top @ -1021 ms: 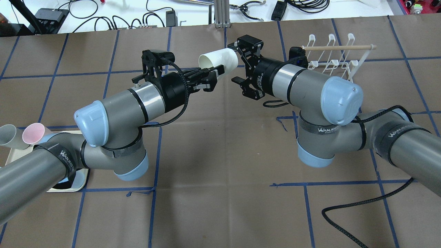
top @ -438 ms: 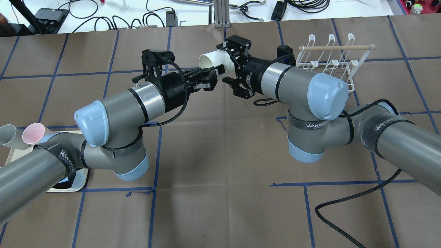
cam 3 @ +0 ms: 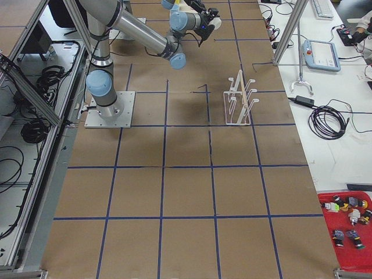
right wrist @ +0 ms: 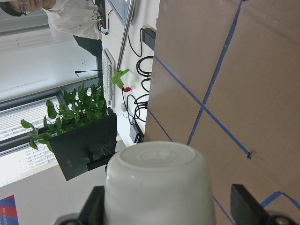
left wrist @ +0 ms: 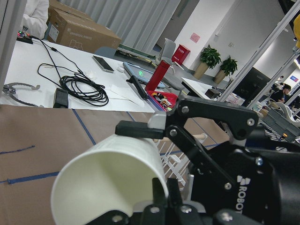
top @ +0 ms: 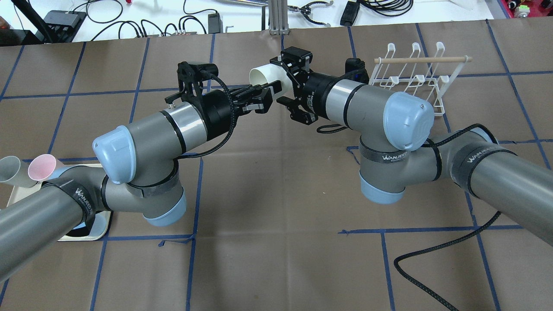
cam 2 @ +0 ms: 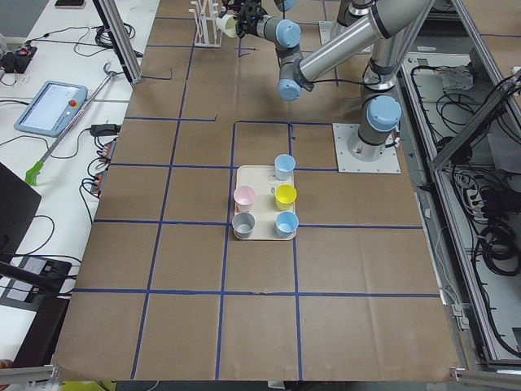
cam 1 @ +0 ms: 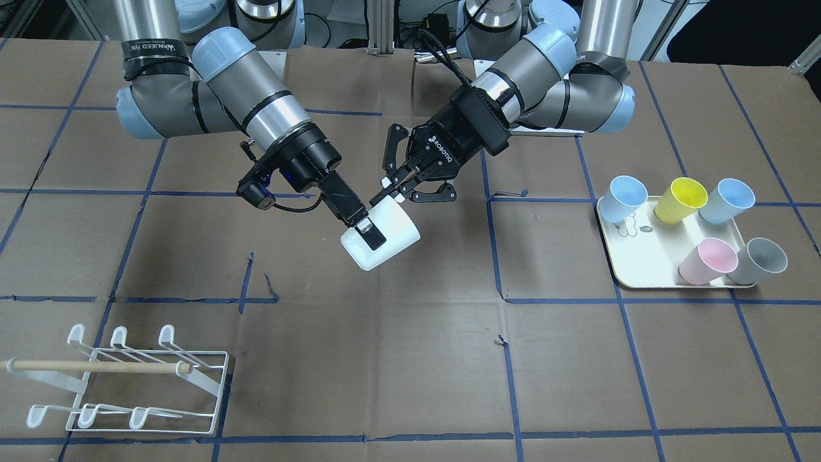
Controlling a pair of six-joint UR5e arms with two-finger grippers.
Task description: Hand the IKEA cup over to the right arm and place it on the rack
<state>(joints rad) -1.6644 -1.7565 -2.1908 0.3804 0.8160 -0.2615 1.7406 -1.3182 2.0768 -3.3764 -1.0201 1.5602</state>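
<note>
A white IKEA cup point(top: 268, 74) hangs on its side in mid-air over the table's middle. My left gripper point(top: 273, 89) is shut on its rim, one finger inside the mouth, as the left wrist view shows on the cup point(left wrist: 108, 173). The right arm's gripper point(top: 286, 80) is open, its two fingers straddling the cup's base end. In the right wrist view the cup's base point(right wrist: 157, 187) sits between the spread fingers point(right wrist: 246, 204), with a gap on one side. The front view shows one right finger point(cam 1: 367, 232) lying over the cup point(cam 1: 396, 232). The white wire rack point(top: 414, 73) stands to the right, behind the right arm.
A cream tray point(cam 1: 641, 273) with several coloured cups sits at the table's left end, under my left arm in the overhead view. A loose black cable point(top: 432, 259) hangs from the right arm above the table at the front right. Cables and tools lie beyond the far edge.
The right arm has moved left toward the cup, and its open fingers now reach around the cup's base end. The left arm and the cup have stayed still.
</note>
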